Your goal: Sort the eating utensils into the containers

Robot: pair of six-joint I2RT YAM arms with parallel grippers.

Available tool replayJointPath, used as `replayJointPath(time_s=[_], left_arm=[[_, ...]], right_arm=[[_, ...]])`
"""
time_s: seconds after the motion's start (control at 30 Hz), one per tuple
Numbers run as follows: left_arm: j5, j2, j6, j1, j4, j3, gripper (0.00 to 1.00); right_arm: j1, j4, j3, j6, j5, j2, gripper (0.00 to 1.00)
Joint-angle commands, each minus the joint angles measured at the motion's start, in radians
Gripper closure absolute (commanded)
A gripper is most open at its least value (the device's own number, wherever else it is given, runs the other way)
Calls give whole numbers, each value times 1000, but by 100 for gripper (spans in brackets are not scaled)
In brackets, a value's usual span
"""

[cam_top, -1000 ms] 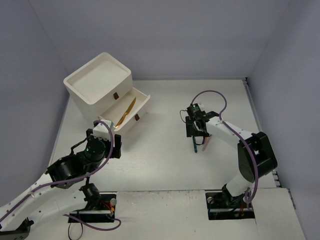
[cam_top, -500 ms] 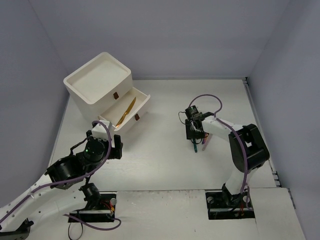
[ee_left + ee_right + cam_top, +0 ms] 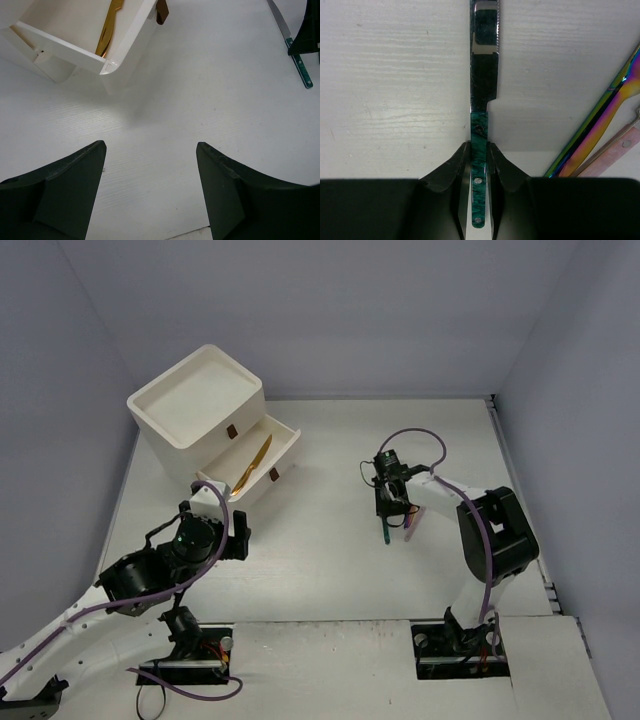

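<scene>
Right gripper (image 3: 479,159): pinched tight on the handle of the green knife (image 3: 483,75), with one finger on each side.
Green knife: it lies flat on the white table (image 3: 385,75). Its blade points away from the gripper. From above, the end of the handle sticks out from under the gripper.
Next to the knife: a rainbow utensil (image 3: 600,132) and a pink utensil (image 3: 620,145) lie just to its right. They do not touch it.
Left gripper (image 3: 150,192): spread wide and holding nothing. It sits over bare table near the open drawer.
Open drawer (image 3: 70,50): pulled out of the white cabinet (image 3: 195,405). A gold utensil (image 3: 106,30) lies inside it.
Changed from a second ago: the right arm's elbow has pulled in closer to its gripper. The gripper is in almost the same spot over the knife. The left arm has slid a little to the right. The drawer and the gold utensil have not moved.
</scene>
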Motion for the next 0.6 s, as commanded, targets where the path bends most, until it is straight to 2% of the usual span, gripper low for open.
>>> replayJointPath(time_s=[0.0, 0.17, 0.27, 0.4, 0.57], left_arm=[[8, 8, -18, 7, 35, 15, 30], [8, 1, -20, 7, 32, 25, 30], [-9, -7, -11, 7, 5, 52, 30], [-68, -2, -11, 7, -80, 114, 30], [-122, -11, -7, 9, -143, 161, 30]], right_arm=[[1, -1, 34, 2, -34, 13, 100], [29, -2, 76, 43, -128, -71, 100], [80, 0, 140, 142, -142, -190, 100], [184, 13, 250, 272, -114, -221, 100], [280, 128, 384, 402, -131, -179, 100]])
